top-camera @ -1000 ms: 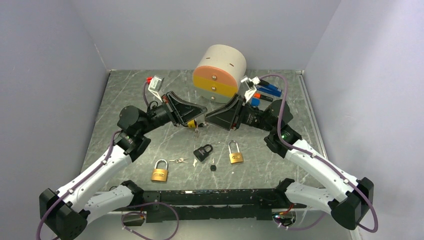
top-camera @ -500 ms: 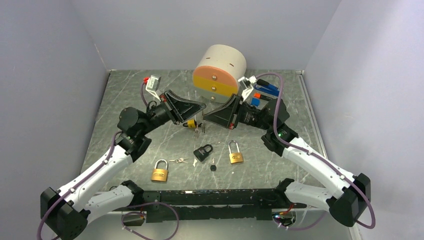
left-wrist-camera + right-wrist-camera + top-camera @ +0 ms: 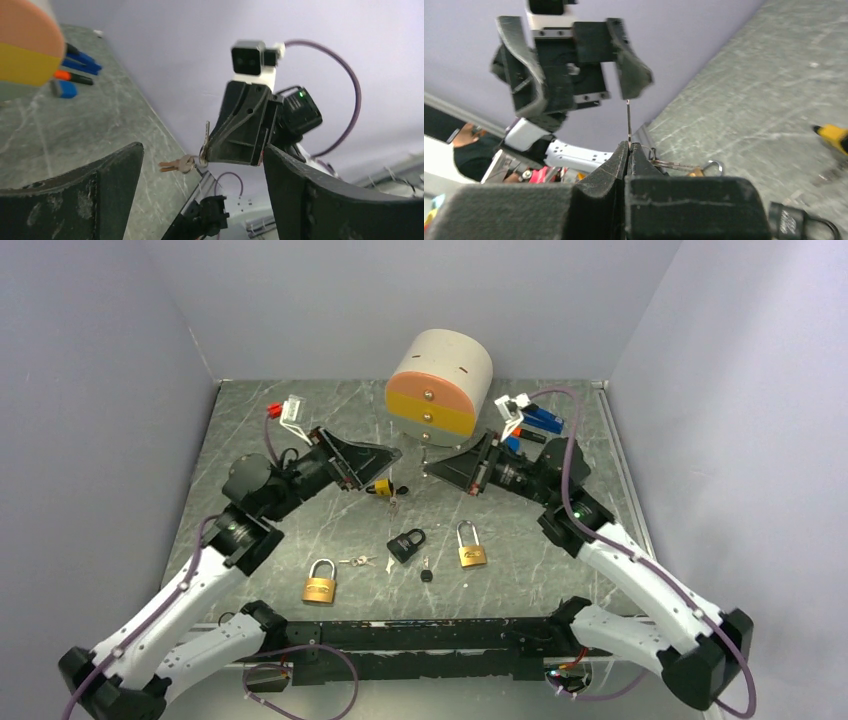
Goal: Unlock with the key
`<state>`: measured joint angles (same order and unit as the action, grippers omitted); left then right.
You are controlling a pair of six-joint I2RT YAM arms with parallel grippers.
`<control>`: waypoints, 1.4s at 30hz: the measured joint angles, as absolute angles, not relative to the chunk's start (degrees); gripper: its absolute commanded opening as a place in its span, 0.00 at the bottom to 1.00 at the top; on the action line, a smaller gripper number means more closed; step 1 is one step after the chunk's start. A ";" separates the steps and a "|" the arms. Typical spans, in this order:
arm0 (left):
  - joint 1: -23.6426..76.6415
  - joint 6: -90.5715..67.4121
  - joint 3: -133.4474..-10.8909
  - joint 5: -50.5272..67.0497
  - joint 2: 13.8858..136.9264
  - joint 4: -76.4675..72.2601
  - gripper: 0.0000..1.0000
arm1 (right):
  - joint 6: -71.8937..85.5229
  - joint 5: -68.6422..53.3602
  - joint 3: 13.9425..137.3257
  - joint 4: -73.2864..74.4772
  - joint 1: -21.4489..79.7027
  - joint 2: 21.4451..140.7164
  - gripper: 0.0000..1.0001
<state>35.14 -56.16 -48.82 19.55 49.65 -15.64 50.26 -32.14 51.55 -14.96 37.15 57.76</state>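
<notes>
My two arms meet over the middle of the table, tips facing and a little apart. My left gripper [image 3: 388, 468] stands wide with nothing in it. My right gripper [image 3: 627, 152] is pinched flat on the head of a key [image 3: 628, 122], its thin blade sticking straight out past my fingertips and spare keys [image 3: 176, 164] dangling off the same ring. The small yellow padlock [image 3: 381, 487], which I take to be the one to open, seems to lie on the table just under my left fingertips, not held. To do this well, I judge I should get the left jaws round the lock body, keyway turned toward my right side and shackle free. Then I'd bring the blade in dead square, push it home before turning, and turn from the wrist. The pinch on so thin a head could slip, and the hanging keys could snag. Around me are pale lilac walls [image 3: 300, 300] on three sides and a grey-green marbled table [image 3: 250, 440]. A round drawer unit [image 3: 440, 380] with orange and yellow fronts sits at the back, with blue markers [image 3: 540, 420] beside it. Nearer my bases lie a brass padlock [image 3: 319, 585], a second brass padlock [image 3: 471, 552], a black padlock [image 3: 405, 544] and loose keys [image 3: 358, 561].
</notes>
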 measured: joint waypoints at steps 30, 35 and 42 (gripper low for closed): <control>67.33 -72.84 -97.36 -17.32 114.17 48.71 0.95 | 50.06 11.03 45.89 54.98 32.42 21.37 0.00; 69.14 -77.30 -102.69 -19.35 122.52 52.56 0.95 | 50.13 11.94 45.91 59.16 32.42 19.97 0.00; 69.04 -80.75 -104.38 -21.06 125.73 54.04 0.87 | 49.93 12.12 46.46 62.81 32.42 17.52 0.00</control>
